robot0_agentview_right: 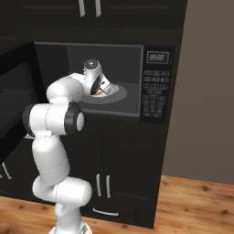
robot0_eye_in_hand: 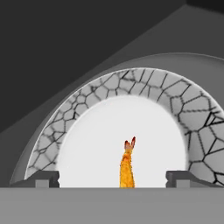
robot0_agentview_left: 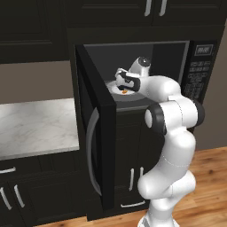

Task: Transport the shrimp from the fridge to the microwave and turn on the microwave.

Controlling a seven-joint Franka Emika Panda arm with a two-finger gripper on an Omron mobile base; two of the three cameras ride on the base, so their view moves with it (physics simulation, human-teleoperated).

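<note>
- we see our gripper point(robot0_eye_in_hand: 112, 178) reaching inside the microwave point(robot0_agentview_left: 133, 57), whose door hangs wide open.
- its two fingers point(robot0_eye_in_hand: 43, 178) are spread far apart and pinch nothing.
- the shrimp point(robot0_eye_in_hand: 127, 164) lies between the fingers, touching neither one.
- the shrimp rests on a white plate with a cracked-stone rim point(robot0_eye_in_hand: 144, 81), right under our hand.
- the plate sits on the round turntable point(robot0_agentview_right: 119, 95).
</note>
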